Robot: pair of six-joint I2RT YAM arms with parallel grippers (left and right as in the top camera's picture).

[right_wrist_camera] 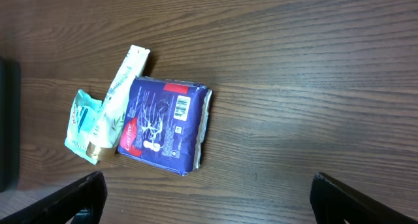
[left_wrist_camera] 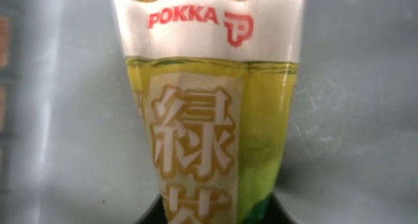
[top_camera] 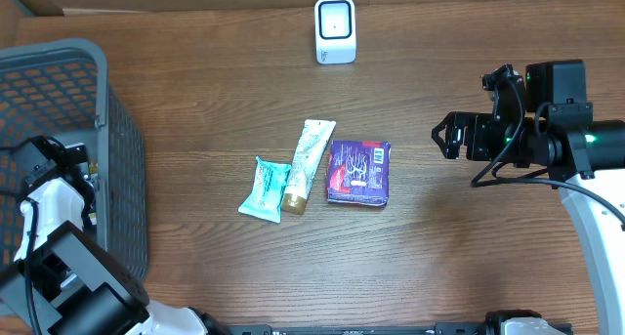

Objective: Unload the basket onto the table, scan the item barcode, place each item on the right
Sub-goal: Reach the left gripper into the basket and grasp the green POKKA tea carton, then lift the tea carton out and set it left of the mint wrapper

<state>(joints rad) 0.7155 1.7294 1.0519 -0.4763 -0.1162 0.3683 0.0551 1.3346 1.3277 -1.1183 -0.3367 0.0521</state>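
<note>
Yellow-green Pokka drink pack (left_wrist_camera: 209, 119) fills the left wrist view, clamped in the closed left end effector (left_wrist_camera: 212, 219) inside the grey mesh basket (top_camera: 59, 62) at the left of the counter (top_camera: 195, 101). Right end effector (top_camera: 444, 137) gapes fully, empty, right of the purple packet (top_camera: 358, 171). White scanner (top_camera: 335, 29) stands at the far edge.
</note>
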